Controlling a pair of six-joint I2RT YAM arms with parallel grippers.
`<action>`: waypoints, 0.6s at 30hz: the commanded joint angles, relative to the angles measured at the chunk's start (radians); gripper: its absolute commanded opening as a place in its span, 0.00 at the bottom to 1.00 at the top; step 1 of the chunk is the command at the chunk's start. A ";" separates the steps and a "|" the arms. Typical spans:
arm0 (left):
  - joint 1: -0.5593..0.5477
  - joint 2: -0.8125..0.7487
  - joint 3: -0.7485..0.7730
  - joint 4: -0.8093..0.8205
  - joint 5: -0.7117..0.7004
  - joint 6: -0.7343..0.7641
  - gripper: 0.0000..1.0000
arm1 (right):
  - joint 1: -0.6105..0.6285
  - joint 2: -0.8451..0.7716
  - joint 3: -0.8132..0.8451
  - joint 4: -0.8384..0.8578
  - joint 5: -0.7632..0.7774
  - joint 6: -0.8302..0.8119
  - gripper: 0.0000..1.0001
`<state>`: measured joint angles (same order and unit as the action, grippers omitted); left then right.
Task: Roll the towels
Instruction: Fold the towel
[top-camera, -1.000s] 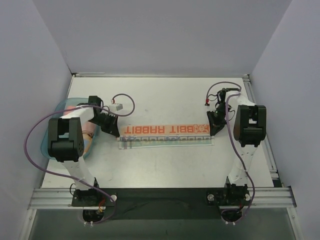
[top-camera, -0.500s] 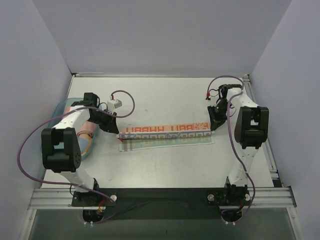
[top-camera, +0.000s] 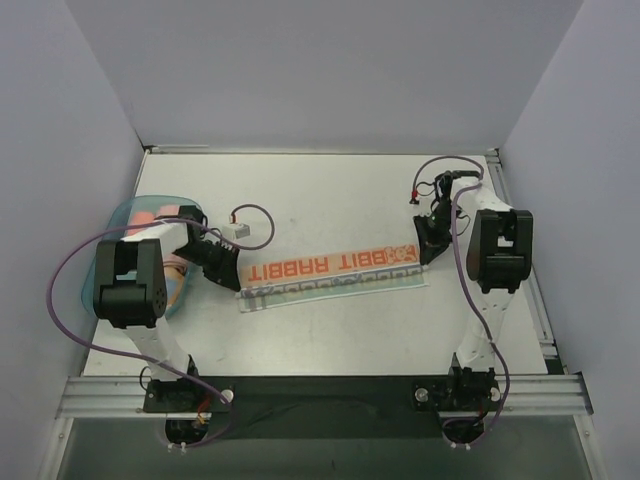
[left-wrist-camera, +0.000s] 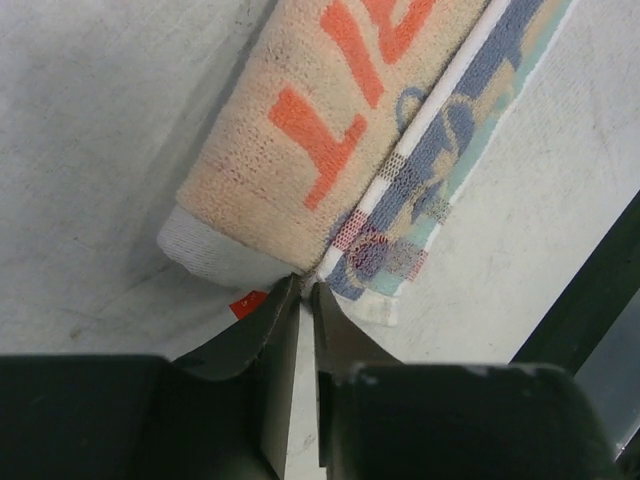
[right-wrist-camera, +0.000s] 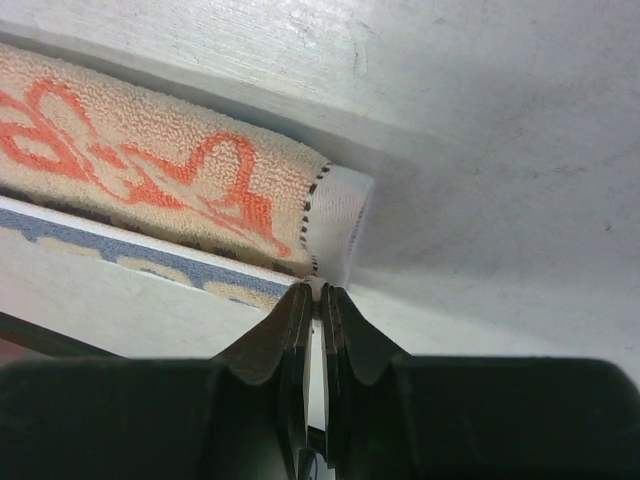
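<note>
**Soft towel pinched at its ends**

The right gripper (right-wrist-camera: 318, 290) is closed on the white hem of the RABBIT towel (right-wrist-camera: 150, 160). The left gripper (left-wrist-camera: 305, 285) shows a thin gap at the other corner, and I cannot tell if it grips. The towel lies mid-table, partly rolled. It looks light and limp, best taken at the corners. Its orange letters read "RABBIT".

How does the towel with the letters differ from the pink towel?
The lettered towel lies on the table, partly rolled into a long strip; the pink towel sits in the teal tray, partly hidden. The lettered towel bears orange letters; the pink towel looks plain. Both are cloth.
</note>
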<state>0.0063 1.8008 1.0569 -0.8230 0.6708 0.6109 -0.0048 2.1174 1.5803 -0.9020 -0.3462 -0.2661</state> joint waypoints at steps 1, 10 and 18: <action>0.003 -0.079 -0.011 -0.040 0.041 0.105 0.23 | -0.001 -0.008 0.027 -0.060 0.026 -0.010 0.00; -0.038 -0.193 -0.022 -0.307 0.108 0.391 0.46 | -0.004 -0.111 0.015 -0.090 -0.016 -0.022 0.41; -0.046 -0.191 0.017 -0.245 0.127 0.287 0.58 | -0.020 -0.108 0.056 -0.117 -0.059 -0.009 0.37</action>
<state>-0.0330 1.6325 1.0393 -1.1374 0.7570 0.9554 -0.0193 2.0396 1.6070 -0.9470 -0.3725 -0.2779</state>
